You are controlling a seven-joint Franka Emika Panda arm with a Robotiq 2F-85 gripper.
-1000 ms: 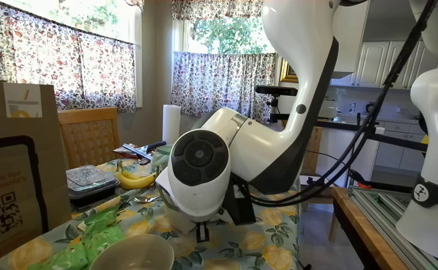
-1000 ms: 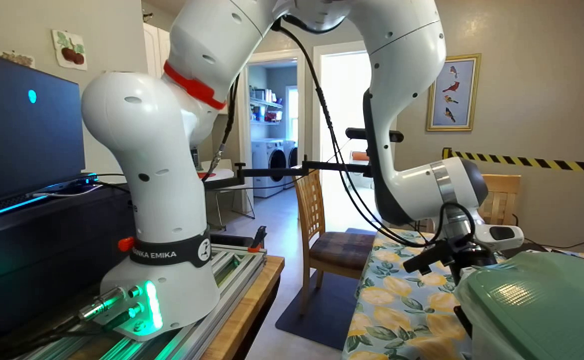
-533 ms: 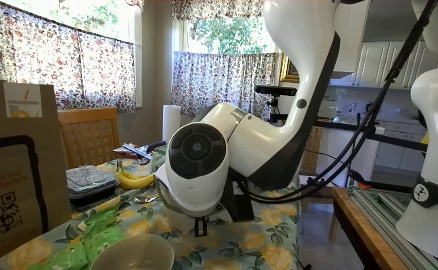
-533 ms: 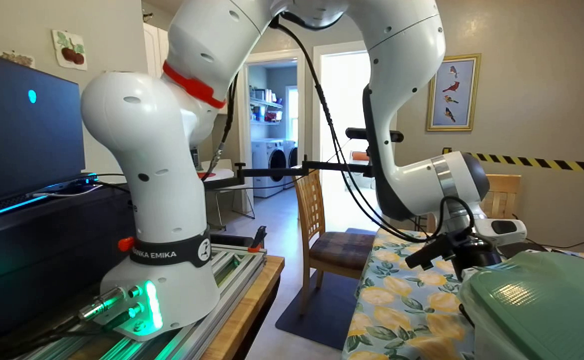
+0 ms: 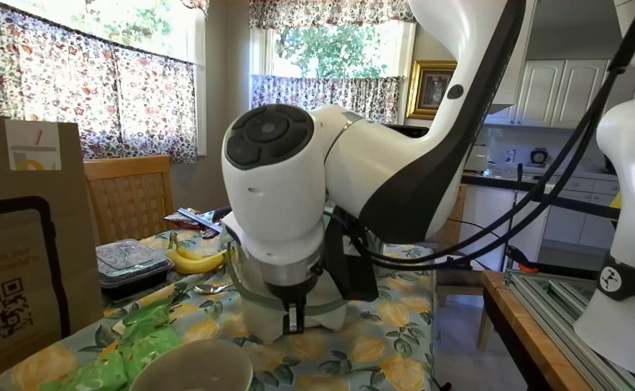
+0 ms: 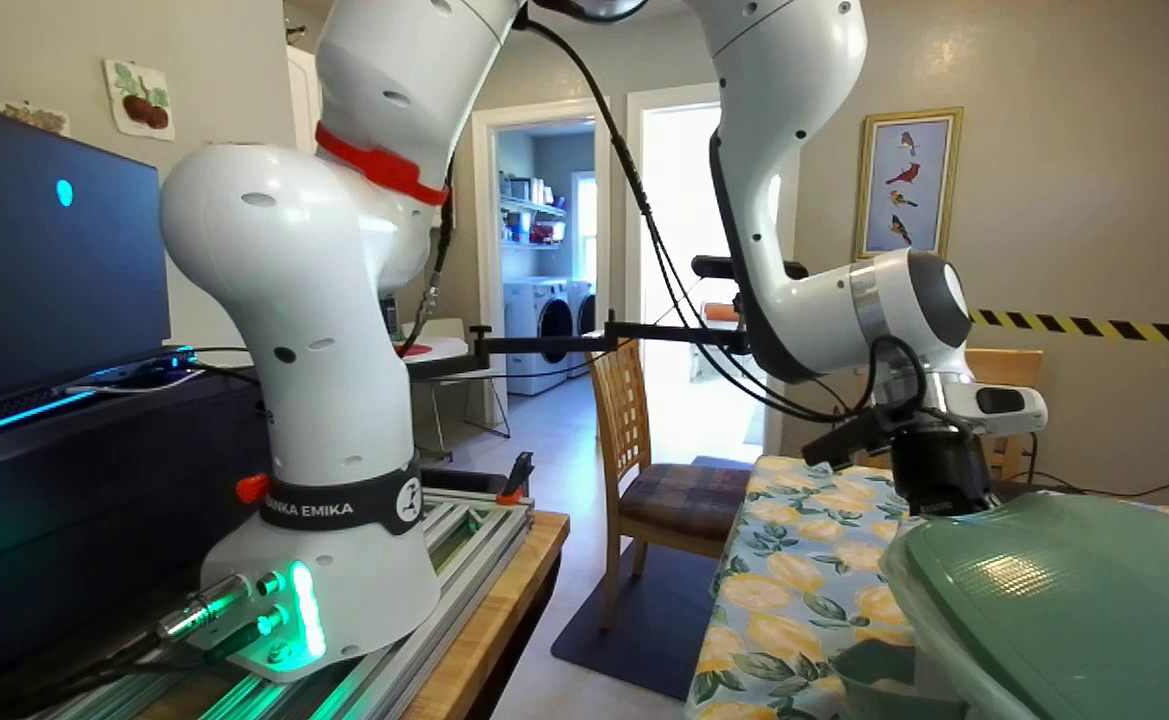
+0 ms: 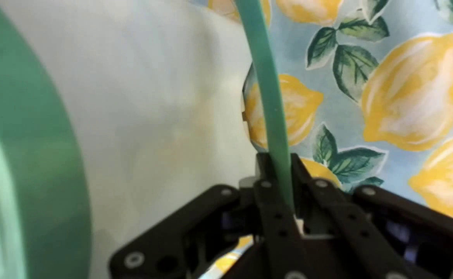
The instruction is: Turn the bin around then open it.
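Two jaws, just beside the bin [image 7: 164,100], clamp its green handle [image 7: 268,85].

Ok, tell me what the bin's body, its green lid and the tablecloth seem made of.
Bin's body: probably plastic, satin; smooth, cloudy off-white wall.
Green lid: likely plastic, semi-gloss; even colour with a bright, finely patterned highlight.
Tablecloth: fabric or vinyl, mostly matte; lemon print lies flat, but the look doesn't settle which.

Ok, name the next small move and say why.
Probably ease the green handle gently sideways to turn the bin: the gripper pinches that handle, and the green lid looks closed, so opening can likely wait.
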